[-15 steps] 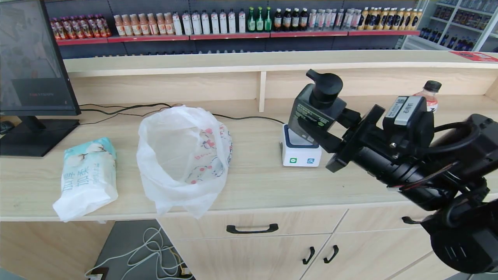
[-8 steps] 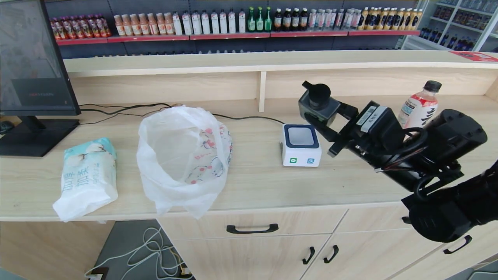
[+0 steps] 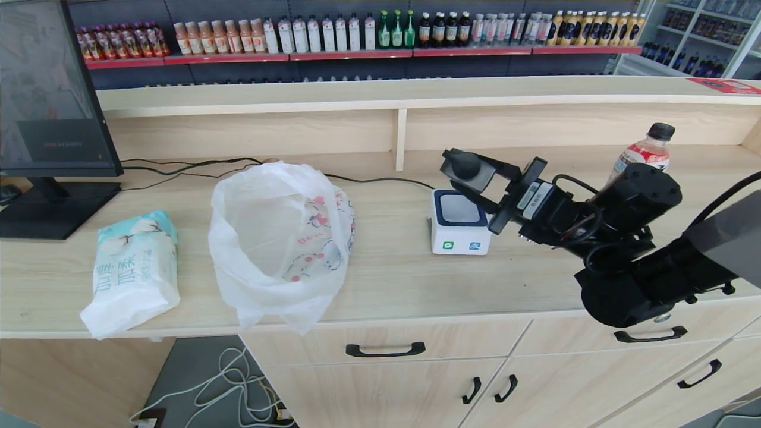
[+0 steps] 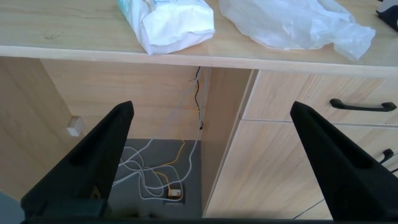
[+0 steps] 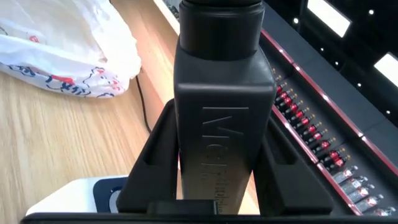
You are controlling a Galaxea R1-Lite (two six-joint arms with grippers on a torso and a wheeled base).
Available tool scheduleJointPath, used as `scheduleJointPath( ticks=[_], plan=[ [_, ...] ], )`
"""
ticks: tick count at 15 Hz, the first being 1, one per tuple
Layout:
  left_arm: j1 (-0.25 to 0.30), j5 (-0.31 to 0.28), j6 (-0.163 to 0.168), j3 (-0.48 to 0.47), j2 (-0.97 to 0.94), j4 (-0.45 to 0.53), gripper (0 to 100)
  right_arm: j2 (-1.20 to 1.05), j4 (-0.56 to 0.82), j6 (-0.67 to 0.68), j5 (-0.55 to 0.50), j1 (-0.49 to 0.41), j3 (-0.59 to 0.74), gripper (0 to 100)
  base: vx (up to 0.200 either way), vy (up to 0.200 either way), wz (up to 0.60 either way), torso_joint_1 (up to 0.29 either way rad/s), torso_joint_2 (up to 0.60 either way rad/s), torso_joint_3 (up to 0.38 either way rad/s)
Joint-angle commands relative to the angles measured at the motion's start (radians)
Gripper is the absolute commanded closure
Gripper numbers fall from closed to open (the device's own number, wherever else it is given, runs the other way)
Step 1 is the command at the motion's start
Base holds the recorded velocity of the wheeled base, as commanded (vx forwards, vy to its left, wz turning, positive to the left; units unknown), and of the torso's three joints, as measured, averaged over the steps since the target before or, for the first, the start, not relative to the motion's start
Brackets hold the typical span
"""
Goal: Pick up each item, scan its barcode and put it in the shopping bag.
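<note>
Right pincer [image 3: 483,181] clamped on dark plastic pump bottle [image 3: 465,166], centre-right, by white box scanner [image 3: 461,229] — scanning, seemingly; bagging not yet done. Pale soft tissue pack [image 3: 134,267] — lower left — lies unbagged beside white plastic shopping bag [image 3: 279,238].

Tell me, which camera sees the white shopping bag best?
The head view: the whole shopping bag sits open on the counter. The left wrist view catches its crumpled front edge; the right wrist view, one printed part.

Shop checkout: drink shelves [image 3: 357,35], scanner [image 3: 461,222]
</note>
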Motion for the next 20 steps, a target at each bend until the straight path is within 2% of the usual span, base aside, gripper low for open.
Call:
scheduleJointPath(
  ticks=[1,10,20],
  plan=[
    [0.000,0.000,0.000,0.000,0.000,0.000,0,0.043,-0.001,-0.011,0.021,-0.018,-0.025,100,0.000,0.000,0.00,0.000,0.00,0.000],
    [0.000,0.000,0.001,0.000,0.000,0.000,0,0.115,-0.001,-0.034,0.041,-0.029,-0.085,100,0.000,0.000,0.00,0.000,0.00,0.000],
    [0.000,0.000,0.003,0.000,0.000,-0.002,0,0.115,-0.001,-0.034,0.043,-0.029,-0.085,100,0.000,0.000,0.00,0.000,0.00,0.000]
  ],
)
